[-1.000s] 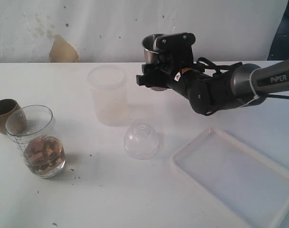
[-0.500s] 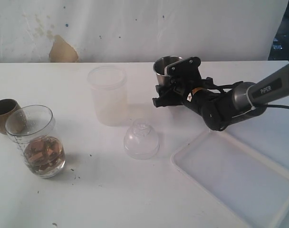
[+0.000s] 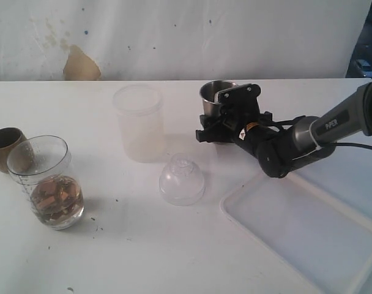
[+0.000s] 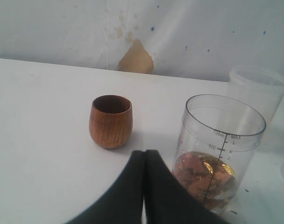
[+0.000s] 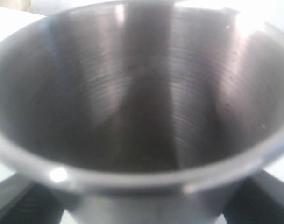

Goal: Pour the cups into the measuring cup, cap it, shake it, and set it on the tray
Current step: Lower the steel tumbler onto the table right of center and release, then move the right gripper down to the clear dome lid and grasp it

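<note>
One tumbler (image 3: pixel 218 93), seen empty and clasped by the right hand (image 3: pixel 218 124), is now lowered upright to the tabletop (image 3: pixel 143 251) at 1 o'clock of the lid (image 3: pixel 182 179); pouring is judged done. The measuring cup (image 3: pixel 46 184) is left uncapped at its 9 o'clock.

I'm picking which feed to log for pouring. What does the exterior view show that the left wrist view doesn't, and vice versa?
Only the exterior view: the steel tumbler in the right gripper, the clear dome lid in full, the white tray. Only the left wrist view: the left gripper with jaws shut and empty, and the printed scale on the measuring cup legible. Both: the wooden cup, the measuring cup with brown pieces at its bottom, the frosted cup.
</note>
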{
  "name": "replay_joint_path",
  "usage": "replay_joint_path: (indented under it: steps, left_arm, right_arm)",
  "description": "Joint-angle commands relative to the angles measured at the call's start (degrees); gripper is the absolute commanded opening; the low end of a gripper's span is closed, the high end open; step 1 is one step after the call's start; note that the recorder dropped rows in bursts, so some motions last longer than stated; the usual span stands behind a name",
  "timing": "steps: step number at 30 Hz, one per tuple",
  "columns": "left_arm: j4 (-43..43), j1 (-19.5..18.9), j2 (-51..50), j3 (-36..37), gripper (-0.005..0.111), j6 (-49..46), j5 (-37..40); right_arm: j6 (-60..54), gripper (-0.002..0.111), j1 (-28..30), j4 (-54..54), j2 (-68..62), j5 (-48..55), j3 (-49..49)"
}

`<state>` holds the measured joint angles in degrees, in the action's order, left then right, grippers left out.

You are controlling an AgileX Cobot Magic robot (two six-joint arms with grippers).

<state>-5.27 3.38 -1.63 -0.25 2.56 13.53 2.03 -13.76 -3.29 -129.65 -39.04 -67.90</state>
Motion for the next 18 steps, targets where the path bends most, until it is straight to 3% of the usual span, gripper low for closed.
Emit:
replay_joint_path:
  steps: [1,4,6,18]
  left_arm:
    - [0.4,0.2,0.2,0.3,0.000,-0.1,0.0]
    - [0.4,0.2,0.2,0.3,0.000,-0.1,0.0]
    - [0.4,0.2,0.2,0.3,0.000,-0.1,0.0]
    - [0.4,0.2,0.2,0.3,0.000,-0.1,0.0]
  right_arm:
    - [1.3,0.041,0.4,-0.1,0.0,4.0,0.0]
    - [1.4,0.071,0.4,0.1,0.8,6.3,0.0]
    - [1.4,0.081,0.4,0.1,1.5,7.9,0.0]
    - [1.4,0.084,0.4,0.3,16.2,35.3,2.4]
